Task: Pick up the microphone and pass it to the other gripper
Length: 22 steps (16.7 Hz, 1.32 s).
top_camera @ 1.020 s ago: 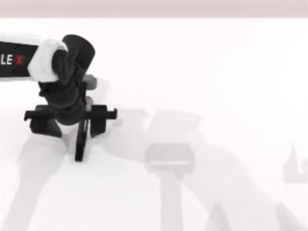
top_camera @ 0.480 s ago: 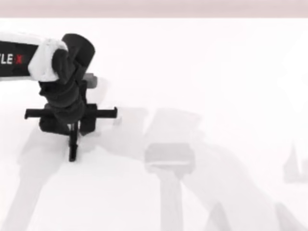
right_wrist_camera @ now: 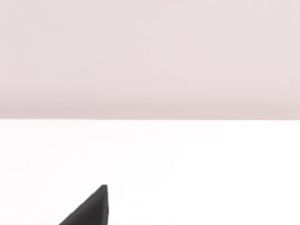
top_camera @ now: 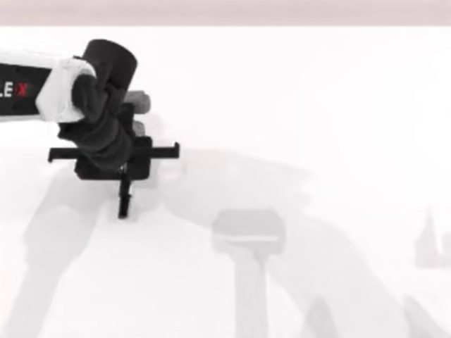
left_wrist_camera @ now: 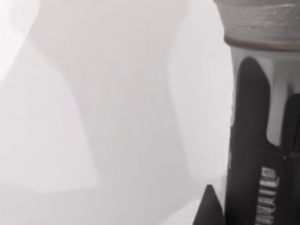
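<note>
The microphone (top_camera: 125, 201) has a slim black handle and a grey mesh head (top_camera: 137, 103). It hangs at the table's left in my left gripper (top_camera: 125, 169), which is shut on the handle. The handle's end sticks out toward the near edge. The head pokes out on the far side, beside the wrist. In the left wrist view the microphone (left_wrist_camera: 262, 140) fills one side, with a black fingertip (left_wrist_camera: 211, 211) pressed against it. My right arm is outside the top view. Its wrist view shows one black fingertip (right_wrist_camera: 93, 208) over bare white table, nothing beside it.
The white table (top_camera: 317, 105) carries only soft grey shadows of the arms (top_camera: 248, 232) near its middle and front. A pale pink wall (top_camera: 225, 10) runs along the far edge.
My left gripper closed on the microphone's handle, then moved a little toward the far edge and to the right with it. The handle's end followed.
</note>
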Each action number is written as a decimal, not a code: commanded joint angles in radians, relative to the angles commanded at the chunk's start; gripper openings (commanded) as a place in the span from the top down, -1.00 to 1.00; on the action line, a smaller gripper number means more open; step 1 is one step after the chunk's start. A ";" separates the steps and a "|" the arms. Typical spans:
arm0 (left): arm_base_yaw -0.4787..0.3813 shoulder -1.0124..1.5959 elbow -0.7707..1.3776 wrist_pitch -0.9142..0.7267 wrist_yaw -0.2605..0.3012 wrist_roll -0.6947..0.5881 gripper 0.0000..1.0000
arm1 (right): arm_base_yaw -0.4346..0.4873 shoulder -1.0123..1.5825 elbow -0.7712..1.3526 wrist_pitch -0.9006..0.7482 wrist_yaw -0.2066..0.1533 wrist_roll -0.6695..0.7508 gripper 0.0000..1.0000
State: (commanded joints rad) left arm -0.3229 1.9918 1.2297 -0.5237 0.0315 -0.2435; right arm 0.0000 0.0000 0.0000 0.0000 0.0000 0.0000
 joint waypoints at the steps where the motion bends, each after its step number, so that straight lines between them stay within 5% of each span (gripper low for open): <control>1: 0.002 -0.012 -0.014 0.059 0.024 0.012 1.00 | 0.000 0.000 0.000 0.000 0.000 0.000 -1.00; 14: 0.044 -0.268 -0.315 1.139 0.429 0.218 1.00 | 0.000 0.000 0.000 0.000 0.000 0.000 -1.00; 18: 0.053 -0.337 -0.360 1.286 0.496 0.258 1.00 | 0.000 0.000 0.000 0.000 0.000 0.000 -1.00; 22: 0.053 -0.344 -0.364 1.297 0.501 0.262 1.00 | 0.000 0.000 0.000 0.000 0.000 0.000 -1.00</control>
State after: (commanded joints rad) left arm -0.2697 1.6483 0.8662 0.7731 0.5323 0.0183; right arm 0.0000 0.0000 0.0000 0.0000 0.0000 0.0000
